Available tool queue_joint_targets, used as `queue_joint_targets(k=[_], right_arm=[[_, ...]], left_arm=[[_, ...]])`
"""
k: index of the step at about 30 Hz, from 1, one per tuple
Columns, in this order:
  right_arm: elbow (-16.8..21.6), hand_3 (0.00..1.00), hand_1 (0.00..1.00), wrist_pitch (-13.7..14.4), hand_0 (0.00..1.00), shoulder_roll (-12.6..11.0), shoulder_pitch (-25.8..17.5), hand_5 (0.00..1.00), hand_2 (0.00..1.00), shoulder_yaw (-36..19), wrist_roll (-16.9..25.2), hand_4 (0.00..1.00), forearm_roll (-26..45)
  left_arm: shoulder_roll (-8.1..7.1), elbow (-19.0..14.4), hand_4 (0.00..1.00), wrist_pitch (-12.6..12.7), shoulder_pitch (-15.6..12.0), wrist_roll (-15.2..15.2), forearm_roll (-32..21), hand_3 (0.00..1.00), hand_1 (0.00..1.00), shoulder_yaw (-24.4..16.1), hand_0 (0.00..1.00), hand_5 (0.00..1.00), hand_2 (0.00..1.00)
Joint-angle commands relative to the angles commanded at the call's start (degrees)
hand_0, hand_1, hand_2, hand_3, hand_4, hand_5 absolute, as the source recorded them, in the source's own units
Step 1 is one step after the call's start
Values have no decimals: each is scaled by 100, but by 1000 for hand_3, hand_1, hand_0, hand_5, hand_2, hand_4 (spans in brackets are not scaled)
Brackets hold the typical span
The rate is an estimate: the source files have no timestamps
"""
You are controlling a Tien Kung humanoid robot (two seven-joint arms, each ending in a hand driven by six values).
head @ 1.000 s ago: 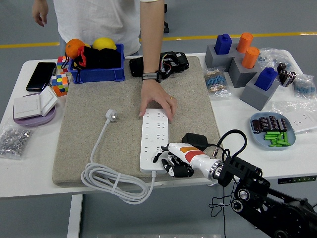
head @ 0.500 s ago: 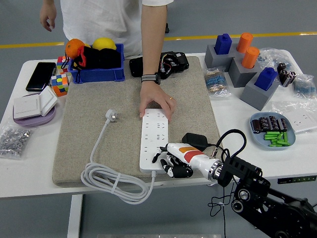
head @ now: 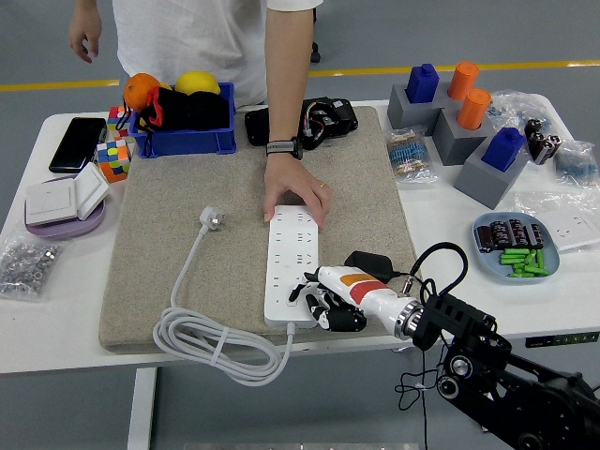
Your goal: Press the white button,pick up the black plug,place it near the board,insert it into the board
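Black plug just behind right hand, on mat.

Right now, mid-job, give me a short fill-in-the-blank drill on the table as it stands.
1. The person's hand presses on the far end of the white ____ strip.
2. The robot's right hand is at the strip's ____ end.
3. The black plug lies on the ____ felt mat.

Missing: power; near; beige
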State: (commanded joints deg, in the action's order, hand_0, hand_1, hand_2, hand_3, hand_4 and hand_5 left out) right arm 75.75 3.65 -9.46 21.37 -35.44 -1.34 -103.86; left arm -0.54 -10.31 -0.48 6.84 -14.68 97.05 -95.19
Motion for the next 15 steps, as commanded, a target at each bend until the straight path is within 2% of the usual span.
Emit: queue_joint_targets(k=[9,15], right_arm=[[-207,622,2,-9,2,-20,-1,2,91,61,-22,216,-27],[-208,624,2,-43,2,-48,-2,2,90,66,-74,211,-27]], left_arm=[[-4,0,562,1,-7,-2,11,573,495,15,468,272,502],[-13,0,562,-7,1,-9,33,574,496,30,468,273,502]])
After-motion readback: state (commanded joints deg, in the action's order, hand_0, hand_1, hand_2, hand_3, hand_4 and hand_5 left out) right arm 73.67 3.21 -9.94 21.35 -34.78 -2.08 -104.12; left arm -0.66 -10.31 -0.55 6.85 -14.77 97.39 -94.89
